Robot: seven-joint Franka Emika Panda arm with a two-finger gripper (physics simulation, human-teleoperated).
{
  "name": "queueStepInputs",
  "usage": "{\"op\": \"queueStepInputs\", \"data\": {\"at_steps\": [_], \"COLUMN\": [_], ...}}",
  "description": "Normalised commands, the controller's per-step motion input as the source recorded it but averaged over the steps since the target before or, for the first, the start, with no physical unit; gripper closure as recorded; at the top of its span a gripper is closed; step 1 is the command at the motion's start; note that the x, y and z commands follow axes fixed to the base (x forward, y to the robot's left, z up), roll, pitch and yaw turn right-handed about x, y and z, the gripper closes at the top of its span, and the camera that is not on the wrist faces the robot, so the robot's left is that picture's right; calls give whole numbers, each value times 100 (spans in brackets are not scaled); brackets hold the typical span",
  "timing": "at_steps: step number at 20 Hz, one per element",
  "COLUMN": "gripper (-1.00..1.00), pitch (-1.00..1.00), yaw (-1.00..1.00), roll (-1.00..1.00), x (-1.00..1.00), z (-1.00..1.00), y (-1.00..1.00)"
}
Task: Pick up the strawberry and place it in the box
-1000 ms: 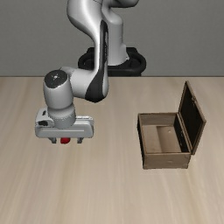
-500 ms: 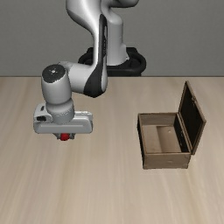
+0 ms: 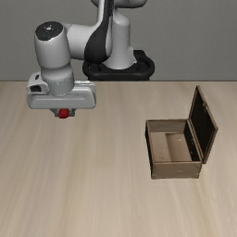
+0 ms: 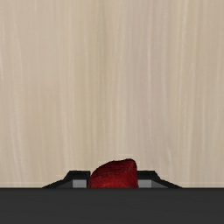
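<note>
Strawberry (image 3: 63,115) in the tool (image 3: 63,110) above the wooden table (image 3: 93,190), well apart from the open-lidded box (image 3: 176,153).

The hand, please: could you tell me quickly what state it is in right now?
Hand: closed, holding the strawberry.

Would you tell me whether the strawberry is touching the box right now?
Apart: the exterior view shows bare table between the strawberry and the box.

Deep red strawberry (image 4: 114,175). Medium brown box (image 3: 176,170), dark inside the lid. Pale beige counter (image 3: 83,194), fine straight grain lines throughout.
</note>
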Motion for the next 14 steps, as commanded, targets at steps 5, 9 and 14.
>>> {"op": "queueStepInputs", "data": {"at_steps": [5, 9, 14], "gripper": [100, 100, 100], "pitch": [0, 0, 0], "yaw": [0, 0, 0], "roll": [0, 0, 0], "x": [0, 0, 0], "z": [100, 75, 0], "y": [0, 25, 100]}}
